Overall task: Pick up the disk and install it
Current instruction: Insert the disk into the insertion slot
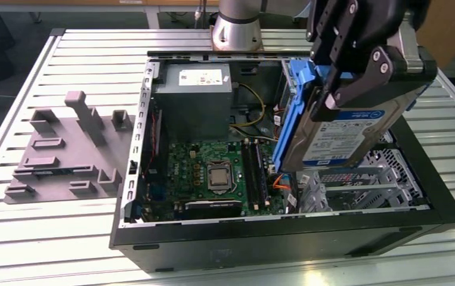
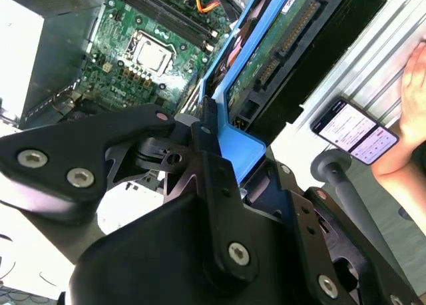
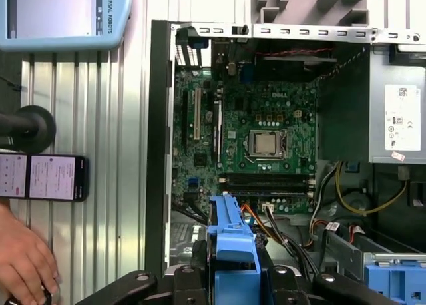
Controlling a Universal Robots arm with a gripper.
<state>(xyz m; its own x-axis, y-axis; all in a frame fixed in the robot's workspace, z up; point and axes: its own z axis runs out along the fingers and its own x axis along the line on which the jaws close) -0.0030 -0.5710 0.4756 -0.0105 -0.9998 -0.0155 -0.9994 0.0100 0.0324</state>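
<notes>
Pincer [image 1: 353, 83] is clamping shut on the disk [image 1: 334, 140], gripping near its upper end. In the exterior view the disk is hanging nearly on edge, label facing the camera. Its long axis is running approx 1-to-7 o'clock, w/ the lower end at 7 o'clock from the pincer. It's hovering over the open PC case [image 1: 291, 235]. The drive cage [image 1: 367, 185] is sitting just under it at 5 o'clock; can't tell if they're touching. The motherboard [image 1: 211, 173] is lying at 9 o'clock.
</notes>
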